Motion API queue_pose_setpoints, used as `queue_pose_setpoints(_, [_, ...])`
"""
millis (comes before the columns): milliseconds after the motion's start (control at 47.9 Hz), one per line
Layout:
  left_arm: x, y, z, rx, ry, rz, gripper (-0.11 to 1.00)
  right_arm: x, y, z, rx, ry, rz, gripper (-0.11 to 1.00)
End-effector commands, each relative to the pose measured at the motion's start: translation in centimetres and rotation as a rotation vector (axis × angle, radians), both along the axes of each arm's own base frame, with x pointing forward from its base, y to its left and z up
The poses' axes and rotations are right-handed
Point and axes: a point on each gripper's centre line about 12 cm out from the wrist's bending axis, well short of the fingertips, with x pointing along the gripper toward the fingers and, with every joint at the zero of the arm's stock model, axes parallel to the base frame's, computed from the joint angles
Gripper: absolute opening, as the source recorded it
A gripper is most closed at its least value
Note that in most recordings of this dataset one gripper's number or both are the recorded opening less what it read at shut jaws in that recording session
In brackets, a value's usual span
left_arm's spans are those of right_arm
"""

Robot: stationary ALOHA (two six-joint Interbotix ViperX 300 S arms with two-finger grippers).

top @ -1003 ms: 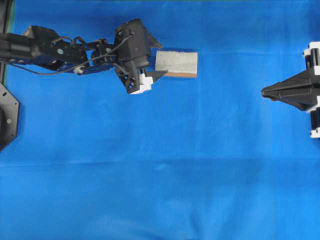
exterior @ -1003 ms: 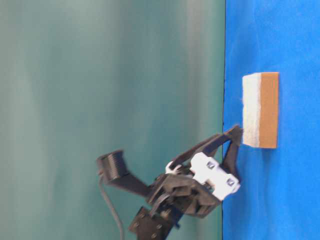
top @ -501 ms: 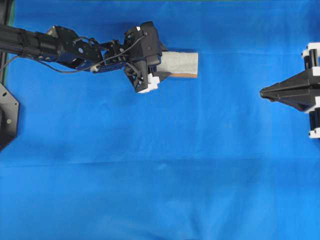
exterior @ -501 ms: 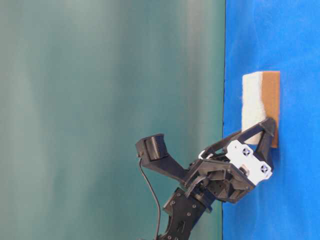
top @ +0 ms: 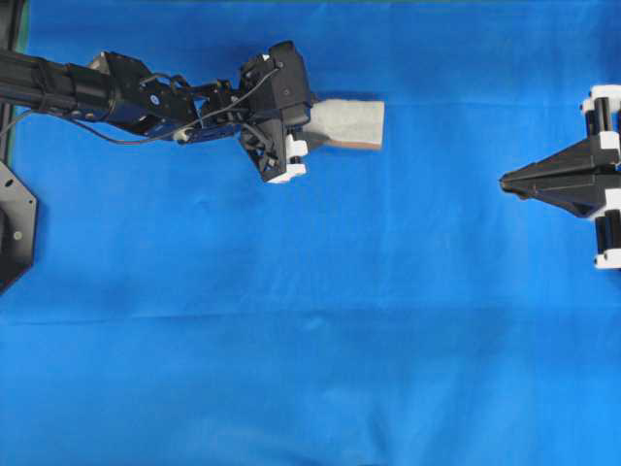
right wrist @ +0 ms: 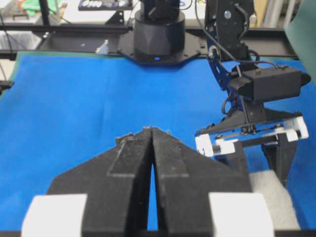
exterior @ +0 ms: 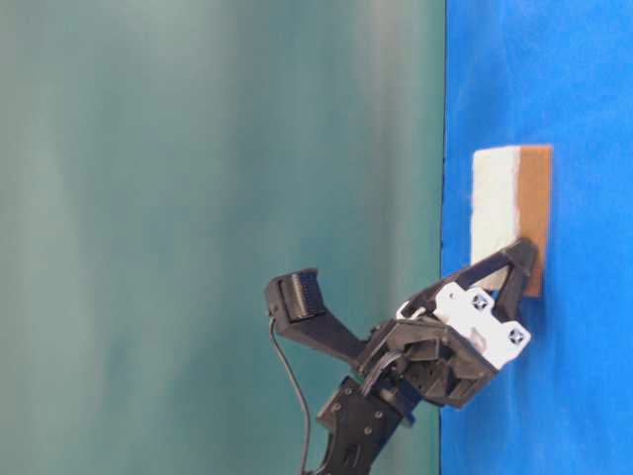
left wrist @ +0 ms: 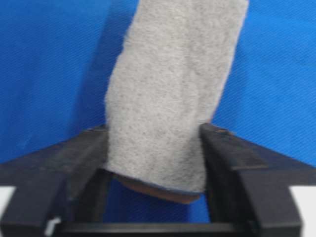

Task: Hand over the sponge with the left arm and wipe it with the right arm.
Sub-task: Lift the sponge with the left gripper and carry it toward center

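Observation:
The sponge (top: 351, 123) lies flat on the blue cloth at the upper middle, grey-white top up, with its orange-tan layer along the near edge. My left gripper (top: 315, 124) straddles its left end. In the left wrist view the fingers (left wrist: 224, 153) press on both long sides of the sponge (left wrist: 173, 89), which is pinched narrower there. From table level the sponge (exterior: 499, 208) rests on the cloth with the left gripper (exterior: 522, 259) over its end. My right gripper (top: 505, 181) hovers far to the right, tips (right wrist: 151, 130) together and holding nothing.
Blue cloth (top: 310, 340) covers the whole table. The left arm (top: 107, 87) stretches in from the upper left. A black mount (top: 12, 228) sits at the left edge. The left arm's base (right wrist: 159, 29) stands at the far end in the right wrist view.
My left gripper slid right over the sponge's left end and its fingers closed in on the sponge's sides. The right gripper stayed shut and barely shifted.

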Motion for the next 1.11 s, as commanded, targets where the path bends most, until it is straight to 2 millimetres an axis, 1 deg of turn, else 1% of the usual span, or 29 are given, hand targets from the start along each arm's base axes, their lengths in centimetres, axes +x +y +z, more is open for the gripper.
queue_pose_setpoints(0, [-0.3,0.1,2.2,0.006,-0.034,0.008,0.42,0.3,0.0,0.6,0.0,-0.017,-0.002,0.02])
queue_pose_setpoints(125, [-0.7,-0.3,3.8,-0.009,-0.028,0.009,0.42,0.3,0.0,0.5,0.0,-0.012,-0.002,0.02])
queue_pose_setpoints(230, [-0.9,-1.4,6.0,-0.02,-0.039,-0.006,0.42,0.3,0.0,0.4,0.0,-0.011,-0.002,0.02])
queue_pose_setpoints(251, [-0.9,-1.9,6.7,-0.022,-0.046,-0.015,0.42,0.3,0.0,0.5,0.0,-0.014,-0.002,0.02])
queue_pose_setpoints(355, [-1.2,-3.6,9.4,-0.051,-0.079,-0.033,0.42,0.3,-0.2,0.4,0.0,-0.012,-0.009,0.02])
queue_pose_setpoints(481, [-2.0,-5.7,11.7,-0.07,-0.128,-0.063,0.42,0.4,-0.5,0.5,0.0,-0.015,-0.023,0.02])
queue_pose_setpoints(543, [-2.3,-6.9,12.5,-0.08,-0.15,-0.085,0.42,0.4,-0.6,0.5,0.0,-0.012,-0.028,0.02])
queue_pose_setpoints(564, [-2.5,-7.6,13.0,-0.086,-0.16,-0.099,0.42,0.4,-0.7,0.5,0.0,-0.012,-0.031,0.02])
queue_pose_setpoints(710, [-3.3,-11.0,14.4,-0.129,-0.2,-0.163,0.42,0.6,-0.9,0.2,0.0,0.0,-0.041,0.02])
queue_pose_setpoints(815, [-3.5,-12.8,14.8,-0.162,-0.216,-0.194,0.42,0.8,-1.0,0.0,0.0,0.009,-0.046,0.02])
queue_pose_setpoints(940, [-3.3,-13.8,14.8,-0.202,-0.22,-0.2,0.42,1.0,-1.1,-0.2,0.007,0.021,-0.048,0.02])
queue_pose_setpoints(1087, [-3.2,-13.9,14.7,-0.218,-0.216,-0.196,0.42,1.4,-1.1,-0.3,0.013,0.033,-0.049,0.02])
